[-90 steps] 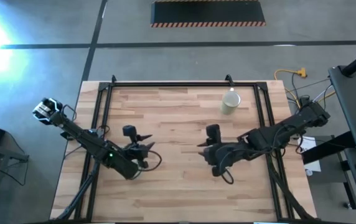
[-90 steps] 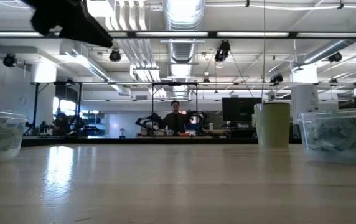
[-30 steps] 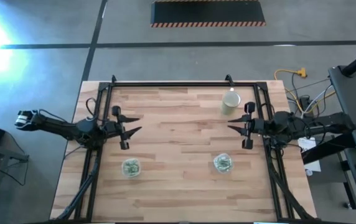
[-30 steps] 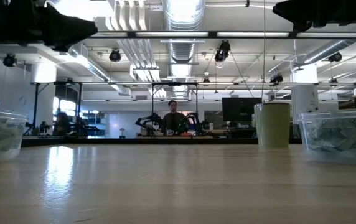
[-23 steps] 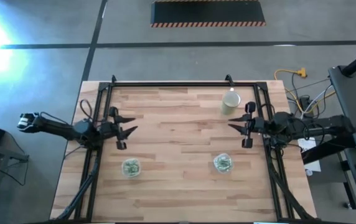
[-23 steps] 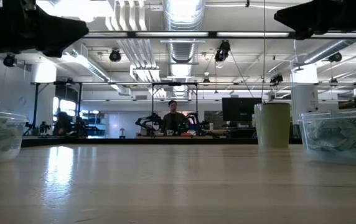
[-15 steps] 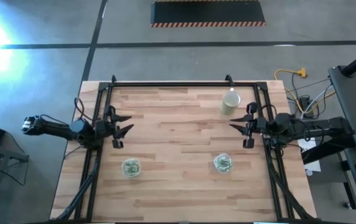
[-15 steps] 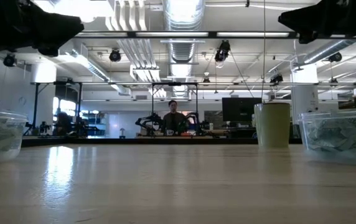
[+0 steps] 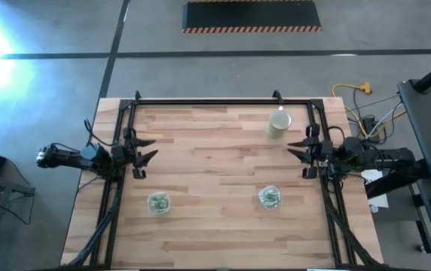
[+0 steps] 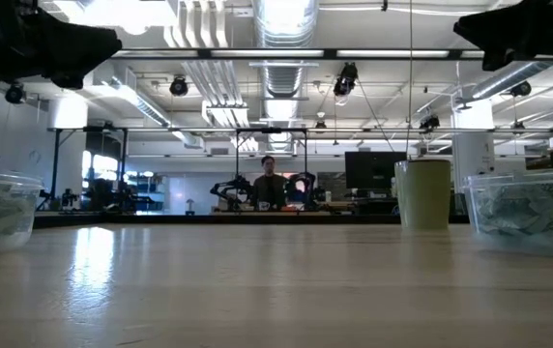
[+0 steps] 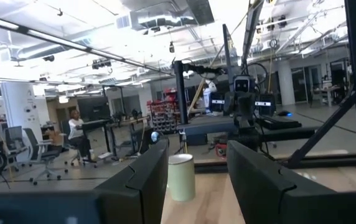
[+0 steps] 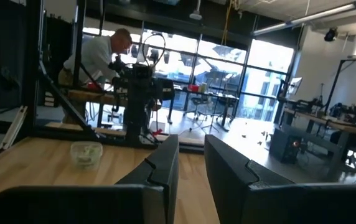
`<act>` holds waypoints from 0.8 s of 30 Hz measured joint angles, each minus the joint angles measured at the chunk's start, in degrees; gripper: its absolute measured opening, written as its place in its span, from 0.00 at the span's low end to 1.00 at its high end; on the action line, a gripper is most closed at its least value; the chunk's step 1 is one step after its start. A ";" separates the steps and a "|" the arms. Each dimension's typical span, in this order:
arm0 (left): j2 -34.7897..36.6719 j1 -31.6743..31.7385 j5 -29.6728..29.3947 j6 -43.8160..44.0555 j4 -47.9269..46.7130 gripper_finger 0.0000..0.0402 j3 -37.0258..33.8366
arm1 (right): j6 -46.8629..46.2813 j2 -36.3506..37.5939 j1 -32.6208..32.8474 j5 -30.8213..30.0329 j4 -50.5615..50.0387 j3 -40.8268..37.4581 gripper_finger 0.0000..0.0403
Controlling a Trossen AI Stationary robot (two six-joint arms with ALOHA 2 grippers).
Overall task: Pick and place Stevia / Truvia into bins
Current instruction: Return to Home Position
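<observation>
Well, both arms sit drawn in at the sides of the wooden table (image 9: 215, 233). The left gripper (image 9: 148, 147) hangs over the table's left edge, about halfway between the far and near edges. Its fingers are spread apart with nothing between them. The right gripper (image 9: 294, 150) hangs just inside the right edge, facing it across the table, nearly closed and empty. Both clear bins stand toward the near edge, well apart from each other. The left bin (image 9: 150, 198) is toward the left edge and the right bin (image 9: 261, 193) toward the right edge. Stevia sachets (image 9: 270, 199) lie heaped inside both. A beige cup (image 9: 279, 124) stands upright near the far right corner
</observation>
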State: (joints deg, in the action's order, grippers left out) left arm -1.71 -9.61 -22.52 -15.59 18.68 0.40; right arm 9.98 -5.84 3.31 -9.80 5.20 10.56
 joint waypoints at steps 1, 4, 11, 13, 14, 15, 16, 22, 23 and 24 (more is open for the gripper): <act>-0.01 0.00 0.00 0.00 -0.09 0.37 0.00 | -0.02 0.70 0.00 0.00 -0.96 -0.13 0.17; -0.15 0.00 0.00 0.07 -0.12 0.37 -0.02 | -0.61 2.55 0.00 0.47 -3.50 -0.22 0.17; 0.10 0.00 0.02 -0.22 -0.73 0.37 0.36 | -2.34 5.86 0.04 0.87 -6.73 -0.59 0.17; 0.10 0.00 0.05 -0.21 -1.53 0.37 0.64 | -2.68 5.72 0.04 0.87 -7.16 -0.76 0.17; 0.10 0.00 0.11 -0.18 -2.14 0.37 0.66 | -2.98 5.68 0.04 0.92 -7.14 -0.98 0.17; 0.10 0.00 0.24 -0.11 -2.84 0.37 0.63 | -3.34 5.85 0.04 0.94 -7.05 -1.33 0.17; 0.10 0.00 0.46 0.14 -3.42 0.37 0.63 | -3.63 5.85 0.00 0.94 -7.05 -1.74 0.17; 0.09 0.00 1.55 2.42 -6.25 0.37 0.68 | -5.42 5.85 0.00 4.18 -4.60 -4.18 0.17; 0.10 0.00 1.56 2.78 -6.42 0.37 0.67 | -5.71 5.85 0.00 4.55 -4.10 -4.53 0.17; 0.10 0.00 1.64 2.88 -6.41 0.37 0.58 | -6.43 5.85 0.00 4.98 -3.73 -5.00 0.17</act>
State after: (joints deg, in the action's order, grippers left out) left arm -1.61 -9.61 -20.89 -12.72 12.27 0.99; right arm 3.55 0.01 3.31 -4.82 1.47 5.57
